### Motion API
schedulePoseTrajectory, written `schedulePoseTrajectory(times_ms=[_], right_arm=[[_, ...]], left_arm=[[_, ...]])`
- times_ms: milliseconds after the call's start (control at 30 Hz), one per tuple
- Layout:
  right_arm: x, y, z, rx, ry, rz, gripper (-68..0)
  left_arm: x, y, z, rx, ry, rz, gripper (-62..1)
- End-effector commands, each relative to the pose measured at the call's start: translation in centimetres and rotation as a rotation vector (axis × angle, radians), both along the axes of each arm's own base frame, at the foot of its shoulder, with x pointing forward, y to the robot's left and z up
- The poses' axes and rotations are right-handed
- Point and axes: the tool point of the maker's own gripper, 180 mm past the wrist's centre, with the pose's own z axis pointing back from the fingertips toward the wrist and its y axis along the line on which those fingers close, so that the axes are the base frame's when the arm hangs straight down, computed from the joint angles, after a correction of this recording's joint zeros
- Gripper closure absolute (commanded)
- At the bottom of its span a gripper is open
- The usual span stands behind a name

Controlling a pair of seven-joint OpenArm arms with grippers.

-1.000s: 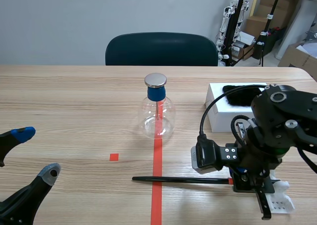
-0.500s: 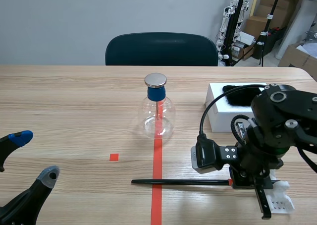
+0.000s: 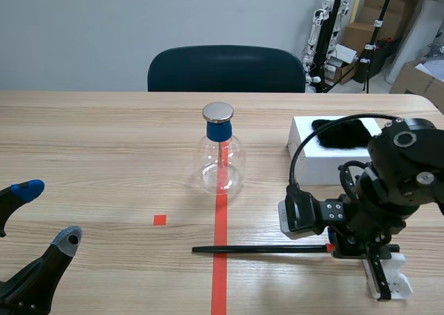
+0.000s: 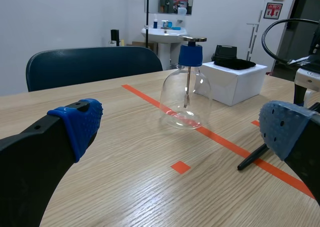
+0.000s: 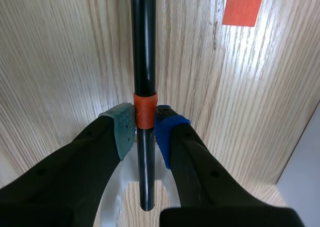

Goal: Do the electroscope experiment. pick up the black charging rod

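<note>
The black charging rod (image 3: 260, 248) lies level and low over the table, crossing the red tape line in front of the glass electroscope flask (image 3: 220, 159). My right gripper (image 3: 334, 247) is shut on the rod at its orange band (image 5: 144, 111), with a pad pressed on each side. In the right wrist view the rod (image 5: 143, 42) runs straight ahead of the gripper (image 5: 145, 126). My left gripper (image 3: 48, 212) stands open at the near left, holding nothing. In the left wrist view the flask (image 4: 186, 99) and the rod's tip (image 4: 250, 159) are ahead of it.
A white box (image 3: 312, 166) with a black cloth (image 3: 340, 132) on it stands behind the right arm. A white stand (image 3: 393, 282) lies under the right gripper. A dark chair (image 3: 225, 69) is at the table's far edge.
The right arm has shifted a little to the right and carried the rod with it. The left gripper has shifted slightly.
</note>
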Motion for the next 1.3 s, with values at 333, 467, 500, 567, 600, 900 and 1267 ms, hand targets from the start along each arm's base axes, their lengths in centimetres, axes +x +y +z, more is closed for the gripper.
schedulePoseTrajectory(times_ms=[333, 467, 500, 567, 600, 900, 1267], right_arm=[[-0.2, -0.5, 4.4, 0.038, -0.099, 0.058, -0.2], [-0.5, -0.4, 6.4, 0.064, -0.156, 0.07, -0.2], [-0.5, -0.3, 7.0, 0.072, -0.179, 0.077, -0.2], [-0.2, -0.3, 8.2, 0.086, -0.241, 0.075, -0.2], [0.0, -0.3, 8.7, 0.092, -0.275, 0.07, -0.2], [0.5, -1.3, 12.7, 0.036, -0.667, 0.038, -0.2], [-0.5, -0.5, 21.3, 0.143, -1.358, -0.001, -0.2]], left_arm=[[0.2, 0.3, 0.8, -0.014, -0.028, 0.003, -62.3], [0.2, 0.3, 0.8, -0.014, -0.027, 0.003, -62.3], [0.2, 0.3, 0.8, -0.014, -0.027, 0.003, -62.3], [0.2, 0.3, 0.8, -0.014, -0.027, 0.003, -62.3], [0.2, 0.3, 0.8, -0.014, -0.027, 0.003, -62.3], [0.2, 0.2, 0.7, -0.011, -0.024, 0.003, -62.3], [0.3, 0.2, 0.6, -0.009, -0.021, 0.003, -62.3]])
